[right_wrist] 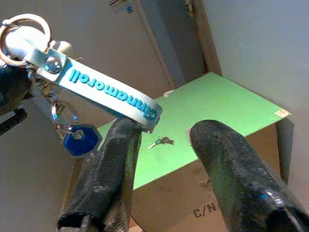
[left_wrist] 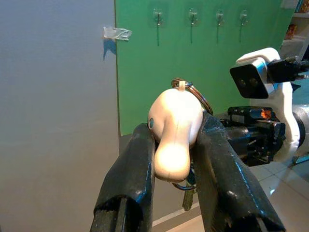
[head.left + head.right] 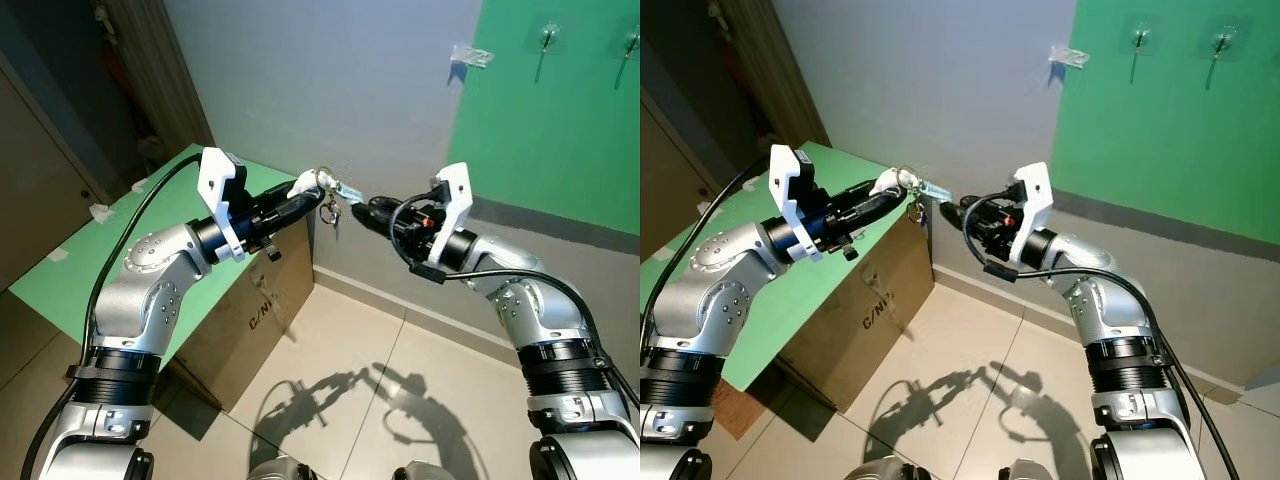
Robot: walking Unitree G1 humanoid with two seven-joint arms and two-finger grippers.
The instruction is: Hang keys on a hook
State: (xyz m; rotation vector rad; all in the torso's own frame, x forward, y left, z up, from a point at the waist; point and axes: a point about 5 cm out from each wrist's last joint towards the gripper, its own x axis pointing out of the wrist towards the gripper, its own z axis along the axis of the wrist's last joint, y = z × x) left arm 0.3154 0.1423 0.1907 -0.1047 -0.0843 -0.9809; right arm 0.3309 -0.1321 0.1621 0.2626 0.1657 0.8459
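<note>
Left gripper clamps keys above green tabletop.

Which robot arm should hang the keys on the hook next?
Probably the right. The hooks are on the green wall on that side, and the open right claw already reaches the keychain strap. The left claw grips the white charm.

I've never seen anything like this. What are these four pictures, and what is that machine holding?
It is a humanoid robot. Two pictures come from cameras on its head, looking down at its silver arms; two come from cameras on its wrists. The left gripper is shut on a white keychain figure carrying a key ring. A strap printed "Cinnamoroll" hangs before the open right gripper. Another small key set lies on the green tabletop. Wall hooks wait on the green panel.
</note>
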